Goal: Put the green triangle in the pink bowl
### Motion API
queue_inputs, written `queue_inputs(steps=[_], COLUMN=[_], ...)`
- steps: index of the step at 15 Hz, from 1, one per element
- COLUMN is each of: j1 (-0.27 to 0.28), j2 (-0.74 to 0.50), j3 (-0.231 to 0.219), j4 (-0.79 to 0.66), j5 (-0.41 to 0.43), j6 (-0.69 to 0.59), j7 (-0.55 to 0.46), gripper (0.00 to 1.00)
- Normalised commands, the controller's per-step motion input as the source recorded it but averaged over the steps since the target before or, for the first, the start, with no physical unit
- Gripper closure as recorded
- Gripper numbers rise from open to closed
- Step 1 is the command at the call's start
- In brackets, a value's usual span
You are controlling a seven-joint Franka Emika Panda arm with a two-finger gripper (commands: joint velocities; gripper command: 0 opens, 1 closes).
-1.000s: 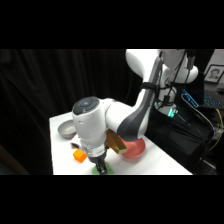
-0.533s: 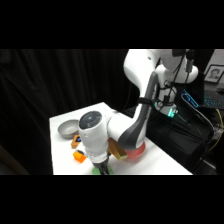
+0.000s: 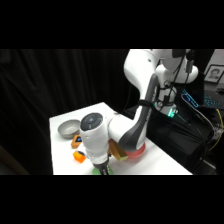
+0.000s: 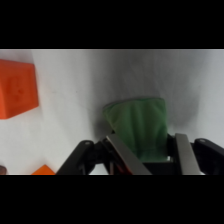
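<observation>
Pincer (image 4: 146, 152) low at table (image 4: 75, 85) front edge, fingers (image 4: 182, 152) spread astride green triangle (image 4: 137, 127), not visibly clamped | step: grasp | next: close, lift, carry to pink bowl (image 3: 137, 154) behind arm | orange block (image 4: 17, 89) nearby.

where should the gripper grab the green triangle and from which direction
Take the green triangle across its two side edges, coming straight down from above. It lies flat on the white table, so only its sides offer opposing faces. The gripper already has a finger on each side of it, and the orange block sits well clear.
</observation>
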Motion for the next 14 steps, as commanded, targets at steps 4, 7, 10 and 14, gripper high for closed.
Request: queue_inputs(steps=[4, 7, 10, 14], j1=[0.075, 0.078, 0.102, 0.085], j2=[-0.23, -0.32, -0.54, -0.72], j3=[-0.069, -0.064, -0.065, -0.046], j4=[-0.17, -0.21, -0.43, -0.67], j5=[0.053, 0.039, 0.003, -0.043], j6=[0.02, -0.08, -0.13, -0.08], j7=[0.02, 0.01, 0.03, 0.05], gripper=[0.95, 0.94, 0.94, 0.94])
